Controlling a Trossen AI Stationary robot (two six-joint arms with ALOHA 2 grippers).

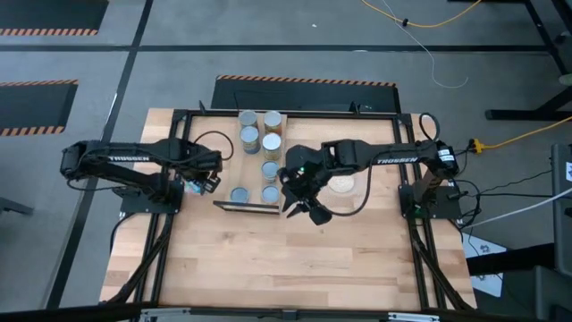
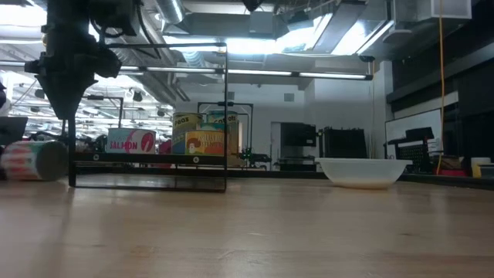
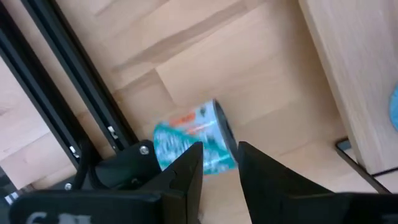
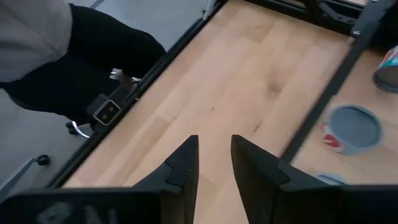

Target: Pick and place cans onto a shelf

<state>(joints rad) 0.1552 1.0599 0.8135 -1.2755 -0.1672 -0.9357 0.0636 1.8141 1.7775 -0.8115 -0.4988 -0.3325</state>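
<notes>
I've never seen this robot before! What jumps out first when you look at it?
Two dark arms reach in from both sides of the wooden table. Between them sits the shelf with cans standing on it. One can lies tipped on its side beside the shelf, just ahead of the left gripper, whose fingers are parted and empty.

Bright overhead lighting; wrist views blurred; soft shadows.

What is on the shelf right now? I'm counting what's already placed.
On the shelf, the high view shows about seven upright cans; the right gripper overhangs its edge, so a can could sit hidden beneath.
</notes>
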